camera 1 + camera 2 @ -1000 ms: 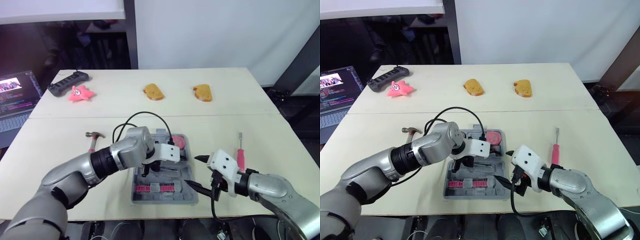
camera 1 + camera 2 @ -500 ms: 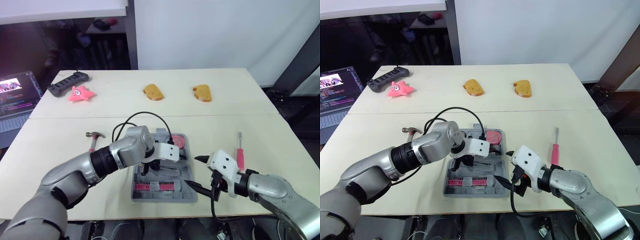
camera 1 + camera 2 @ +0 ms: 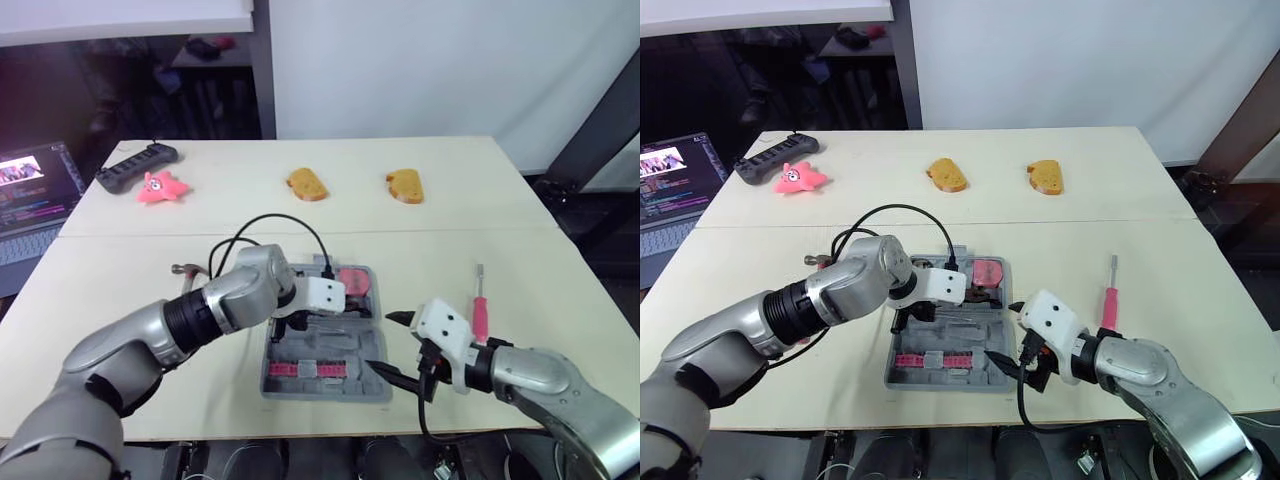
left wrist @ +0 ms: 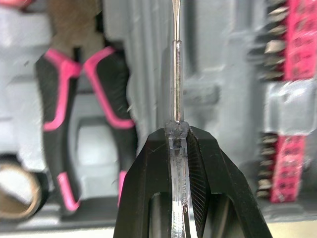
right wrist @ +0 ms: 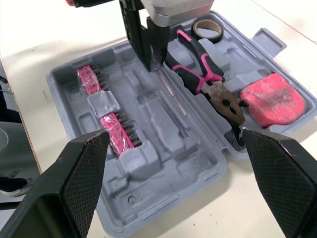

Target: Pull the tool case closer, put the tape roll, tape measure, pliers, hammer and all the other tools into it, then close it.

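L gripper (image 4: 177, 135) is clamped on the clear-handled screwdriver (image 4: 176, 74) over the open tool case (image 3: 330, 387). The shaft runs parallel w/ the pliers (image 4: 113, 99), lined up along the moulded slot beside them (prob. its seat). R gripper (image 3: 388, 343) gapes empty at the case's right edge.

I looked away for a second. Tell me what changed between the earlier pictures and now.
The left gripper, shut on the clear-handled screwdriver, shifted slightly toward the robot's left over the tool case. The right gripper stayed open beside the case; the hammer and pink screwdriver lie where they were on the table.
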